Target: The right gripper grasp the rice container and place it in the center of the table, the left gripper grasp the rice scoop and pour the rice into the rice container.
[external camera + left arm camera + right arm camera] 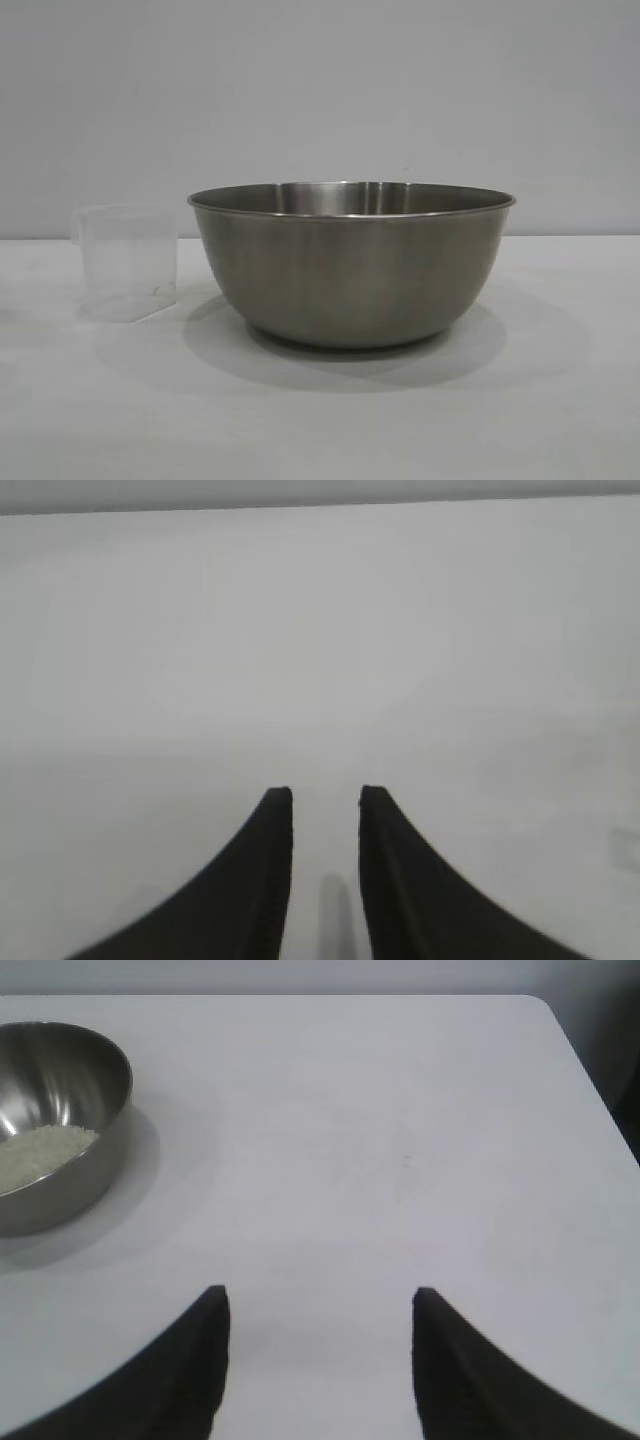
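The rice container (350, 265), a large steel bowl, stands upright at the middle of the white table (320, 420). In the right wrist view the bowl (80, 1130) holds off-white rice (40, 1152). The rice scoop (128, 262), a clear plastic cup, stands upright just left of the bowl and looks empty. Neither arm shows in the exterior view. My right gripper (320, 1305) is open and empty over bare table, away from the bowl. My left gripper (326, 800) has a narrow gap between its fingers, holds nothing and faces bare table.
The table's far edge and rounded corner (540, 1005) show in the right wrist view. A plain grey wall (320, 90) stands behind the table.
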